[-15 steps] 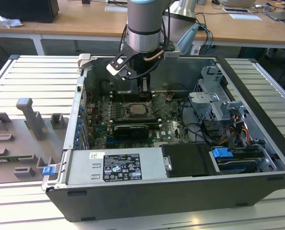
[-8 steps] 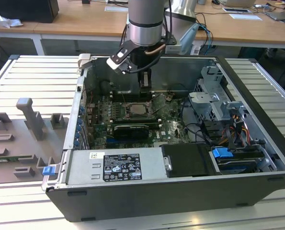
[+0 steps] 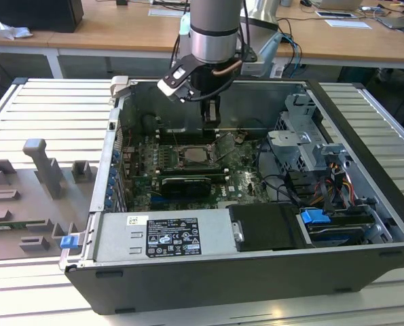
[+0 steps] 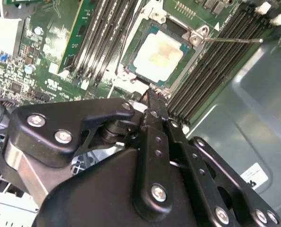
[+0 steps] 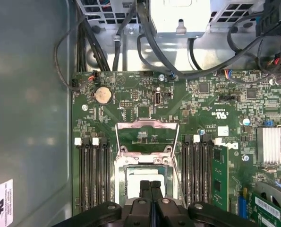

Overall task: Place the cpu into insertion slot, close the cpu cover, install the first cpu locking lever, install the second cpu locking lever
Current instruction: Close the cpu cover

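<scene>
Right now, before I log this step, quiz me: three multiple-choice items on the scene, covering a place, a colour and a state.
1. The cpu lies: A outside the case; B in the slot; C on the memory sticks.
2. The board is: A green; B blue; C red.
3. The cover is: A shut flat; B raised open; C missing.

1 B: its pale face sits inside the slot's rim.
2 A: green shows all around the slot.
3 B: the frame stands tilted, with the board visible through its window.
</scene>
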You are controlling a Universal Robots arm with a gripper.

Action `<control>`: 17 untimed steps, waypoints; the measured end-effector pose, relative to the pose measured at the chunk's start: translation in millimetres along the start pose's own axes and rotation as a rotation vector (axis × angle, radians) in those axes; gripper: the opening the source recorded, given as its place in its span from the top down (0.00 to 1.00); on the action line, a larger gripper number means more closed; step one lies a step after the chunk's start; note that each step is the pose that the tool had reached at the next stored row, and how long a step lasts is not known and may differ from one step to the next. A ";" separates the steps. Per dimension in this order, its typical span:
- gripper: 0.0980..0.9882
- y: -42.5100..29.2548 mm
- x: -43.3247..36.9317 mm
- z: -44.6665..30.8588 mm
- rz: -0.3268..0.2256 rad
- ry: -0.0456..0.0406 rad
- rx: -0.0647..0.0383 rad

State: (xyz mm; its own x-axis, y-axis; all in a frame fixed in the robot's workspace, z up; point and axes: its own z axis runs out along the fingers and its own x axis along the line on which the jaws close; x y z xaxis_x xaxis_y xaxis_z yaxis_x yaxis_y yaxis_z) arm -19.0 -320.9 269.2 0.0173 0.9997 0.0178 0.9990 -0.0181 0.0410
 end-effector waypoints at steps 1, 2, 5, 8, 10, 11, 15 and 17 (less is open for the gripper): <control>0.99 0.2 0.0 -0.7 0.000 0.0001 0.000; 0.99 0.8 0.1 -0.9 0.000 0.0003 0.000; 0.99 26.1 0.4 0.0 0.000 -0.0003 0.010; 0.99 34.0 0.6 0.7 -0.001 -0.0001 0.012; 0.99 35.0 0.6 1.1 -0.006 0.0001 0.012; 0.99 35.7 0.6 1.2 -0.009 0.0002 0.012; 0.99 40.2 0.7 1.6 -0.012 0.0004 0.012; 0.99 43.3 0.8 1.8 -0.012 0.0004 0.012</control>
State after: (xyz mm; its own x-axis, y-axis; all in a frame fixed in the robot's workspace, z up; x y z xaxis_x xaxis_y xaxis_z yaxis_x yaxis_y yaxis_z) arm 24.4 -320.9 269.3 0.0053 0.9998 0.0179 0.9996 -0.0059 0.0290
